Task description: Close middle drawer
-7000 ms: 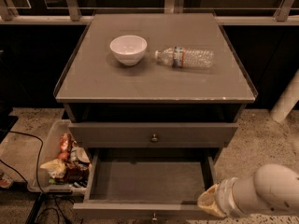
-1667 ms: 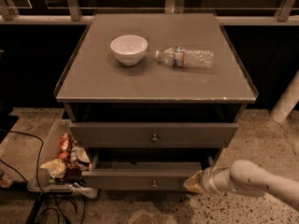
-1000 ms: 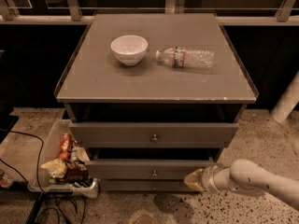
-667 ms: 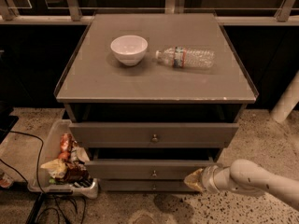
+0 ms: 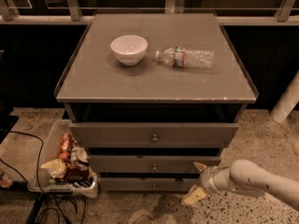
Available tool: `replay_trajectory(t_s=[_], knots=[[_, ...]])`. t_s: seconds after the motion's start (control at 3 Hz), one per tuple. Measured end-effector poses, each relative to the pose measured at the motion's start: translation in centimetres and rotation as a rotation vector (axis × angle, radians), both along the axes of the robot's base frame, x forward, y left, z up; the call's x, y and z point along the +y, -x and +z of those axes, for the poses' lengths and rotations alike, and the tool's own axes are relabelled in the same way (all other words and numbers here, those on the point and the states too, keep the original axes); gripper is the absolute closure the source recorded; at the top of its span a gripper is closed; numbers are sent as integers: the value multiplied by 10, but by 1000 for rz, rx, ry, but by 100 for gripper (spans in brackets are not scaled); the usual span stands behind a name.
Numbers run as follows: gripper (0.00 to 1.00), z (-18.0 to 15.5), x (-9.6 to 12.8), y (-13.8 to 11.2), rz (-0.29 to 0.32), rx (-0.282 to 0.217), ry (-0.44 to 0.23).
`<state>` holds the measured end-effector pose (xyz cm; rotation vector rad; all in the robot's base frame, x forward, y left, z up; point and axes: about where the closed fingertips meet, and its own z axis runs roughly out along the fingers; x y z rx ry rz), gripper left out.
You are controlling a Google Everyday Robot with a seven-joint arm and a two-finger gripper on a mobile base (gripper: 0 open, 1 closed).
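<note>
Hand (image 5: 196, 182): low at right, in front of the cabinet, fingers spread wide, nothing held. Upper fingertip lies at the right end of the middle drawer (image 5: 140, 163); contact cannot be confirmed. Middle drawer: pushed in, front about level with the lowest drawer (image 5: 135, 184) and the top drawer (image 5: 121, 134). Floor, left: tray of packets (image 5: 56, 188). Table (image 5: 154, 85): white bowl (image 5: 129, 49) upright; clear bottle (image 5: 186, 58) on its side, just right of it.

Smooth cream arm (image 5: 254, 177), pale pincer (image 5: 195, 183) low right
</note>
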<state>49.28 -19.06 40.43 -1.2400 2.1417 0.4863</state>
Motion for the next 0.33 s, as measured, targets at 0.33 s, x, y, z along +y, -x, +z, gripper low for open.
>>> replay_trajectory(t_s=[0.33], knots=[[0, 0, 0, 0, 0, 0, 0]])
